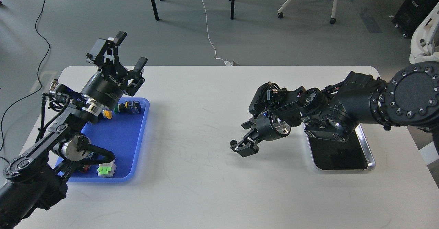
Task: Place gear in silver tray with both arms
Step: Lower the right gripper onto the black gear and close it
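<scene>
A small black gear [233,142] lies on the white table near its middle. My right gripper [242,137] reaches down and left from the right arm, and its fingertips sit right beside the gear. Its jaws stand apart and I see nothing held between them. The silver tray [369,155] lies at the right, and the right arm covers its far end. My left gripper [129,50] is raised above the far left of the table, open and empty.
A blue plastic tray [135,153] at the left holds a yellow button [108,114], a green button part [117,109] and a green-and-white connector [105,170]. My left arm hangs over it. Chairs and cables are on the floor beyond the table.
</scene>
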You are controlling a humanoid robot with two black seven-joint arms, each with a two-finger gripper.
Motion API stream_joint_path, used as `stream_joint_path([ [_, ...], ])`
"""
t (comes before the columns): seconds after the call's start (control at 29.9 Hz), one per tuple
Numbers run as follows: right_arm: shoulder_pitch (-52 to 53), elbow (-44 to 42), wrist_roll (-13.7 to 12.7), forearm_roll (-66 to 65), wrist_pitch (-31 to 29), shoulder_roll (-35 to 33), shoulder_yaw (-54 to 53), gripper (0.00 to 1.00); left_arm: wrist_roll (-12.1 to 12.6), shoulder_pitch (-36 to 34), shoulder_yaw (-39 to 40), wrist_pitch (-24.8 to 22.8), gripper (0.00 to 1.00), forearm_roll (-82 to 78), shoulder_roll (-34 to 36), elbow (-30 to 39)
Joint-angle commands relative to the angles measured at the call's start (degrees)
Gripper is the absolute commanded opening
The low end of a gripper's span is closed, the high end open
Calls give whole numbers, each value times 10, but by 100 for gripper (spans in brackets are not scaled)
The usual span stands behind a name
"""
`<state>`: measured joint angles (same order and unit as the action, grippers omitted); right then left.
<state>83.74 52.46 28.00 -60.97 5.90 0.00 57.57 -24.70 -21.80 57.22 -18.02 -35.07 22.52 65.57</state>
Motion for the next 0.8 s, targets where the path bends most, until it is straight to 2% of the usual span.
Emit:
stream_joint_path([
  [0.0, -19, -6, 0, 3, 24, 0, 0, 90, 0, 1, 0, -1, 98, 0, 0, 0],
  [0.23, -29, -12, 0, 15, 49, 0, 0, 88, 0, 1, 0, -3, 98, 0, 0, 1],
  [0.4, -31, -14, 0, 16, 50, 0, 1, 77, 0, 5, 1, -3, 98, -1, 0, 1],
  [0.77, -52, -27, 0, 19, 71, 0, 16, 72, 0, 11, 1, -3, 98, -1, 0, 2],
])
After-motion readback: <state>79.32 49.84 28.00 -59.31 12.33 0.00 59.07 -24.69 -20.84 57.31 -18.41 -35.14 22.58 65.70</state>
